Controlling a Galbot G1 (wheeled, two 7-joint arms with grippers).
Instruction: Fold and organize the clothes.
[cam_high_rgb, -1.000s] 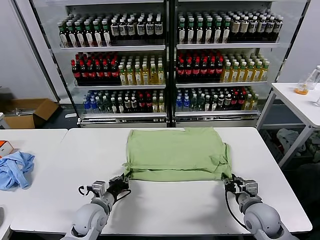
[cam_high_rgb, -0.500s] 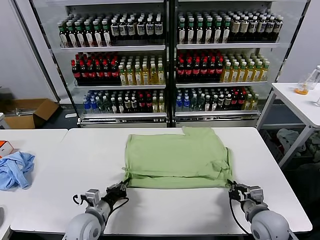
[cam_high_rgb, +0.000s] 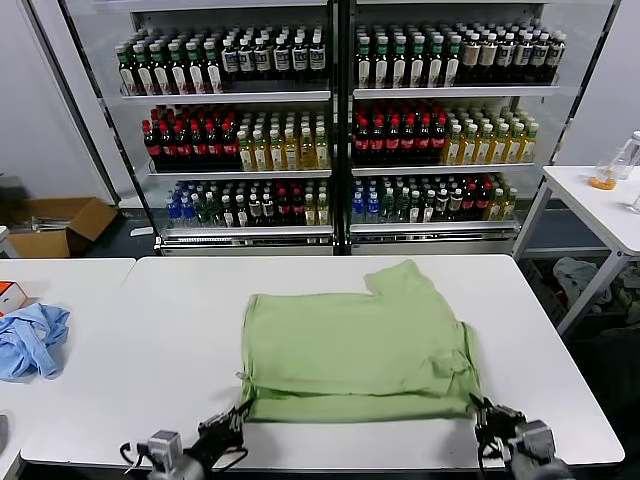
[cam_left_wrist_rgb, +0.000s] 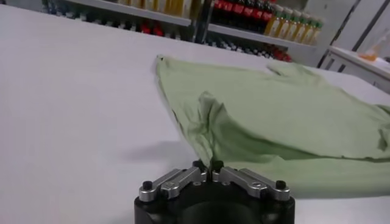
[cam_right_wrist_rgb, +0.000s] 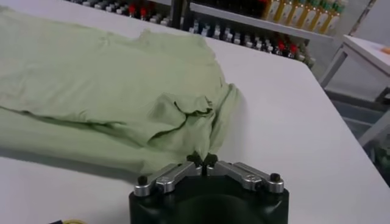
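Both grippers have pulled back toward the robot since the earlier pictures, and the green shirt (cam_high_rgb: 358, 350) has slid with them, closer to the near edge of the table.

Now the left gripper (cam_high_rgb: 236, 417) sits low at the near left corner of the shirt. Its fingers (cam_left_wrist_rgb: 183, 176) are pinched tight on a little peak of green cloth, which lifts up into a small tent shape. The right gripper (cam_high_rgb: 482, 412) is at the near right corner, and it too is clamped on a bunched bit of the shirt. Its own camera shows the cloth (cam_right_wrist_rgb: 122, 91) gathered into soft wrinkles just in front of the closed tips (cam_right_wrist_rgb: 206, 162).

Between the two grippers the shirt lies folded in layers, mostly flat and smooth, with one sleeve sticking out at the far side. It looks soft and thin.

Under it is a white table (cam_high_rgb: 170, 330), smooth and plain. A second white table on the robot's left has a crumpled blue cloth (cam_high_rgb: 30, 338) on it. Behind the tables stand glass-door fridges (cam_high_rgb: 340, 120) packed with rows of bottles. A cardboard box (cam_high_rgb: 55, 222) sits on the floor at the left.
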